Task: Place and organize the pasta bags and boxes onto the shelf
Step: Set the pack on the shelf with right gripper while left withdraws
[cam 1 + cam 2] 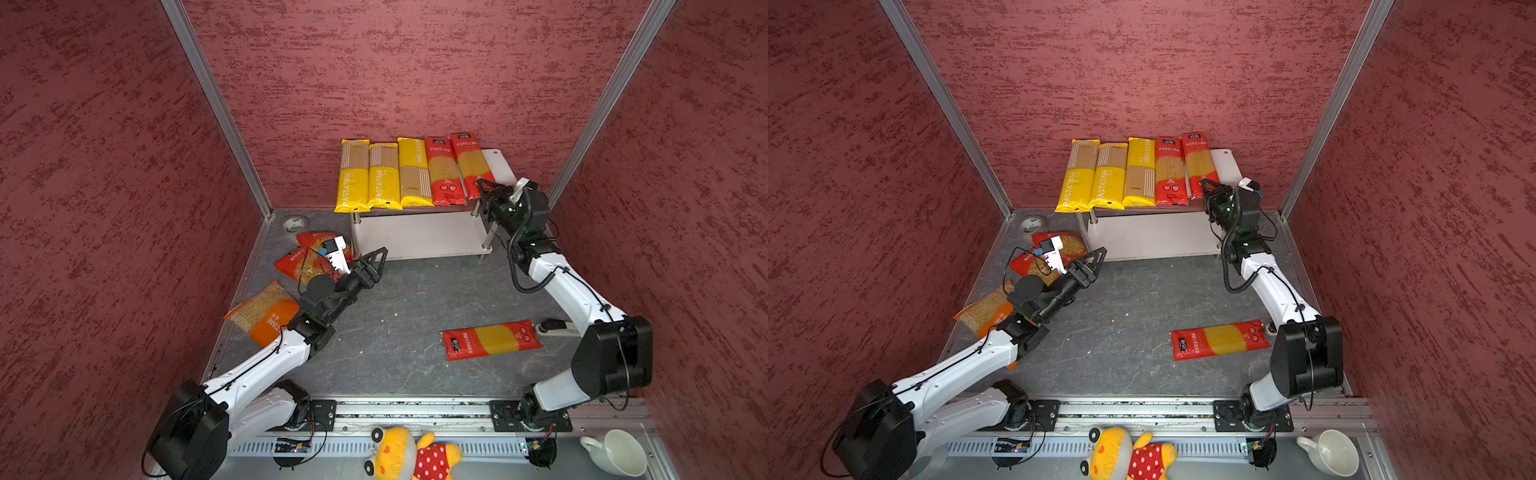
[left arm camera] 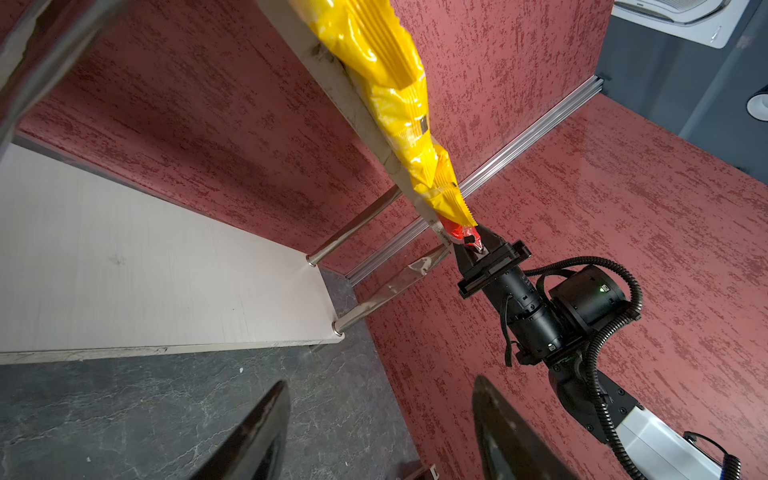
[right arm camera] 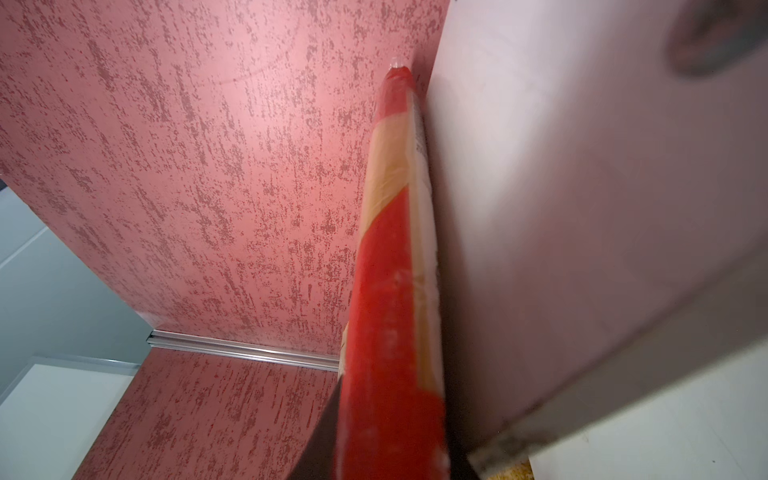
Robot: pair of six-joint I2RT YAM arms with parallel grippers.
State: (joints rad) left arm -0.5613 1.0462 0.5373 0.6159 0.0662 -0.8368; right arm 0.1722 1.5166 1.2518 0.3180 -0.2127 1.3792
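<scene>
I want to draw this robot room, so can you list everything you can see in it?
shelf: one, white with chrome legs, at the back wall.
table: one, dark grey, under everything.
yellow packs: three, yellow, side by side on the top board.
red packs: three, red, two beside the yellow ones, one flat on the table.
bags: two red, one orange, on the table's left.
tape roll: one, pale, back left corner.
toy: one, yellow with red dotted dress, front edge.
cup: one, white, front right.
left gripper: one, black, open, hovering before the lower board.
right gripper: one, black, shut on the rightmost red pack's near end.
</scene>
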